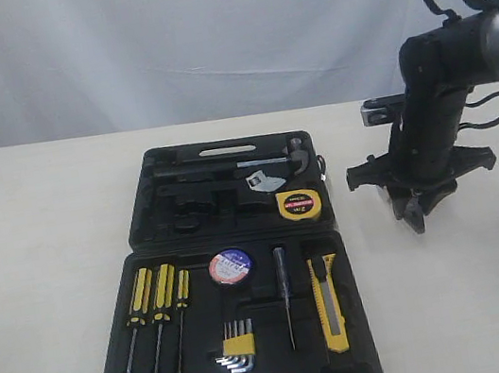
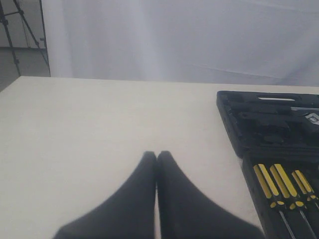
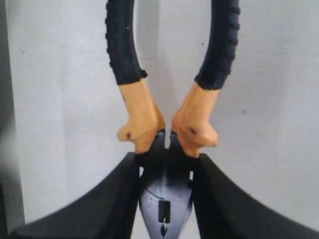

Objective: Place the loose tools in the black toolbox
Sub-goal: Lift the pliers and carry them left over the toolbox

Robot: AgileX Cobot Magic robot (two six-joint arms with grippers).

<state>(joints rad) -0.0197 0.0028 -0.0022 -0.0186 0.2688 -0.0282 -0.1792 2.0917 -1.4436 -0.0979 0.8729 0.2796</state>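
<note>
The black-and-orange-handled pliers [image 3: 142,117] are in my right gripper [image 3: 167,159], which is shut on their grey metal head, handles spread and pointing away from the wrist. In the exterior view that gripper [image 1: 414,214] points down just above the table, right of the open black toolbox [image 1: 143,235]. In the toolbox lie the yellow tape measure [image 1: 296,203], the yellow-and-black utility knife [image 1: 329,302] and the black tape roll [image 1: 230,266]. My left gripper [image 2: 157,155] is shut and empty over bare table, left of the toolbox [image 2: 234,124].
Three yellow-and-black screwdrivers [image 1: 153,298], hex keys in a yellow holder [image 1: 238,344], a thin tester screwdriver [image 1: 285,295] and a hammer with wrench [image 1: 262,173] sit in the case's recesses. A white curtain hangs behind the cream table [image 1: 45,278].
</note>
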